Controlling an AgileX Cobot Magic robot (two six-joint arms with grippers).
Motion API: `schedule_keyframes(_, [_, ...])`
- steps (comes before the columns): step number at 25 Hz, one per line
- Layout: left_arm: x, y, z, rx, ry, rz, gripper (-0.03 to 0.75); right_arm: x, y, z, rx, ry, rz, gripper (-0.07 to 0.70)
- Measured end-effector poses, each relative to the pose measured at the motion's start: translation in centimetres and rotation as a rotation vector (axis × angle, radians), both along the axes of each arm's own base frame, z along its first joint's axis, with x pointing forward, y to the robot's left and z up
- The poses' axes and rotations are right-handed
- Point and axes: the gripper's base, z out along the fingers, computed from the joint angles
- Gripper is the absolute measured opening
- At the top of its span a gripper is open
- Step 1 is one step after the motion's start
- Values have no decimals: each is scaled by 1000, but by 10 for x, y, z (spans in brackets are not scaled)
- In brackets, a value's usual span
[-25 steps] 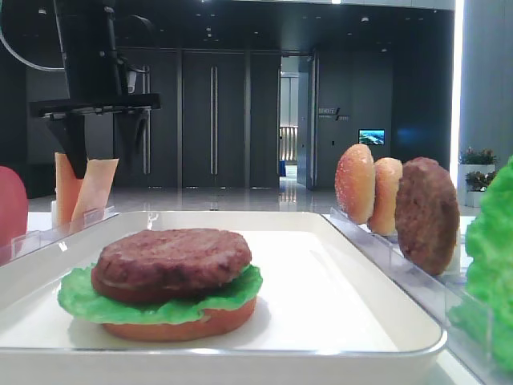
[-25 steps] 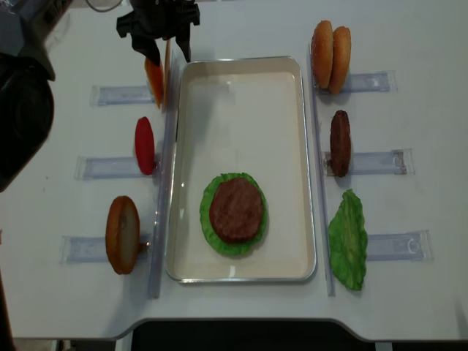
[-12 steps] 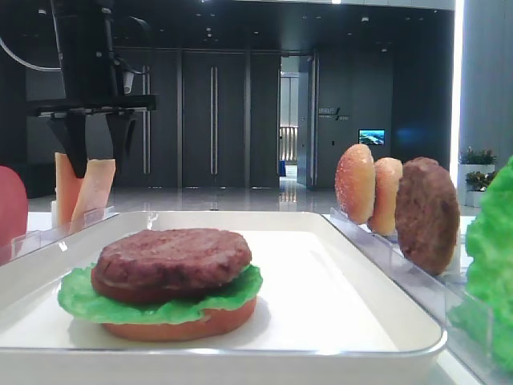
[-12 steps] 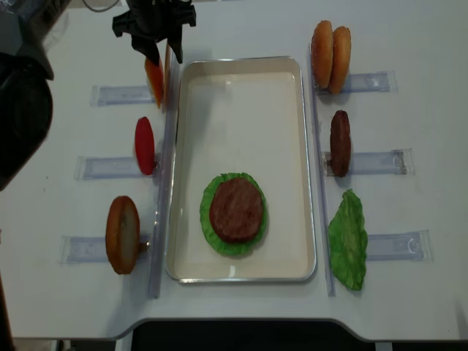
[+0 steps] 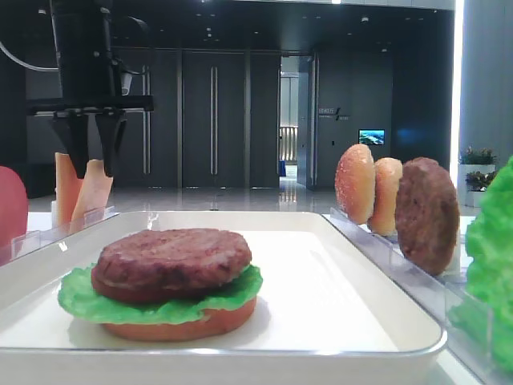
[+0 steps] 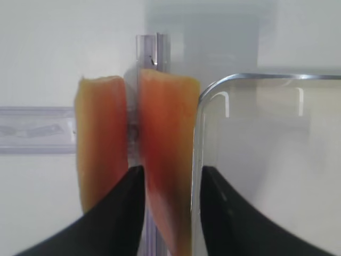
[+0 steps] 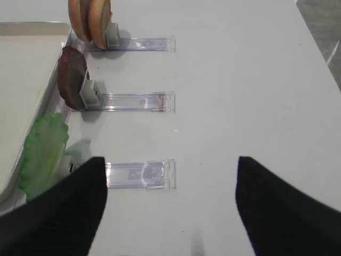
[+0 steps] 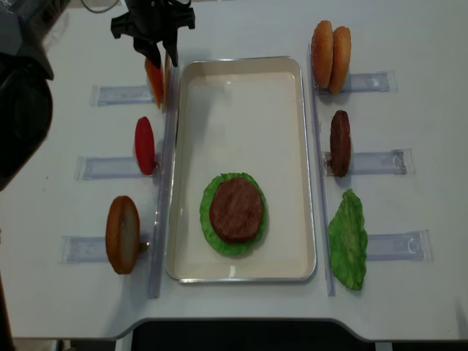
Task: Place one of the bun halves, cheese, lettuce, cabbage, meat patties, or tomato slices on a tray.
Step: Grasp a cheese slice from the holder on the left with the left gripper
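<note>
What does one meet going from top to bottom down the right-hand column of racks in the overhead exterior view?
Pair of golden-tan round bun halves → dark brown round meat patty → bright green ruffled lettuce leaf.

Dark panelled wall (image 5: 212,120), glossy floor (image 5: 240,199)

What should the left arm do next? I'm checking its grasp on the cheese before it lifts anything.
Probably finish closing, then lift straight up. In the left wrist view the left gripper straddles the thin orange-tan cheese slice nearer the tray, its dark fingers on either side with slight gaps showing. The second, identical slice stands outside the fingers, and the white rectangular tray's rim sits close beside.
</note>
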Motion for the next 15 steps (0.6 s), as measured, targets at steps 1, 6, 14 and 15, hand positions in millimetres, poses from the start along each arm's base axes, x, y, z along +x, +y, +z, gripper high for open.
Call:
schedule_keyframes(1, [0,0,0,0,1,0,265,0,0,0,0,0,0,486])
schedule_keyframes(6, [0,0,0,1,2,0,183,0,0,0,0,0,0,486])
schedule_keyframes(14, [0,2,0,19,1,-12,35,0,0,0,0,0,0,486])
schedule_keyframes(15, [0,2,0,21,1,-12,34,0,0,0,0,0,0,486])
